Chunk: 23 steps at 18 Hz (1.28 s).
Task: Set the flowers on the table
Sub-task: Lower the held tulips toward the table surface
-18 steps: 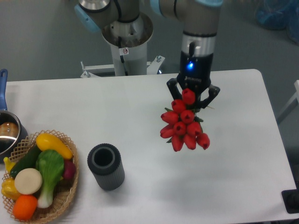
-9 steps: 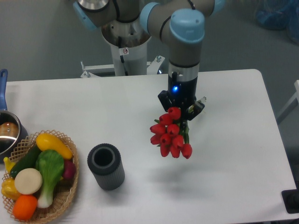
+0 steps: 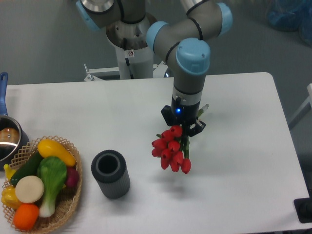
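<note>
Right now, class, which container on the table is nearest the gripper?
The grey cylinder; the wicker basket and pot sit farther left of the gripper.

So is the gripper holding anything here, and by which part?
Yes: the gripper holds the bunch of red tulips by the stem end, the buds pointing towards the front of the table.

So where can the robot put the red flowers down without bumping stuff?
Bare table lies right of the flowers, out to the edge, and behind the grey cylinder. The left end is crowded with the vegetable basket and pot.
</note>
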Available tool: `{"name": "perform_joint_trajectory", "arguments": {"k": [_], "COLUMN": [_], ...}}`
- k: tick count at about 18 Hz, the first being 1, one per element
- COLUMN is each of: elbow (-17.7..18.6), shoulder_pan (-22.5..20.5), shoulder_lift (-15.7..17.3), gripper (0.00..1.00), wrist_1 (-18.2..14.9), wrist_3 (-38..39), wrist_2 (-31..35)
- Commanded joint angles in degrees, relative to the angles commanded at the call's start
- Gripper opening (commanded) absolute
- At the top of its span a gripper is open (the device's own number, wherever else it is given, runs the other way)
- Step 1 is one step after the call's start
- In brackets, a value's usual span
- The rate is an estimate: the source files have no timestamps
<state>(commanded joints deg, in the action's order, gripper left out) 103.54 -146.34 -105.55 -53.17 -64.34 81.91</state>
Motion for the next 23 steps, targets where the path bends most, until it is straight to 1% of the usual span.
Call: {"name": "perform_joint_trajectory", "arguments": {"k": [16, 23], "elbow": [0.18, -0.7], "shoulder_pan": [0.09, 0.0], "shoulder_lift": [-5.8, -7.83], "gripper": [0.28, 0.3], "wrist_1": [0.44, 0.62], "wrist_3": [0.53, 0.44], "wrist_2": [-0.17, -0.09]}}
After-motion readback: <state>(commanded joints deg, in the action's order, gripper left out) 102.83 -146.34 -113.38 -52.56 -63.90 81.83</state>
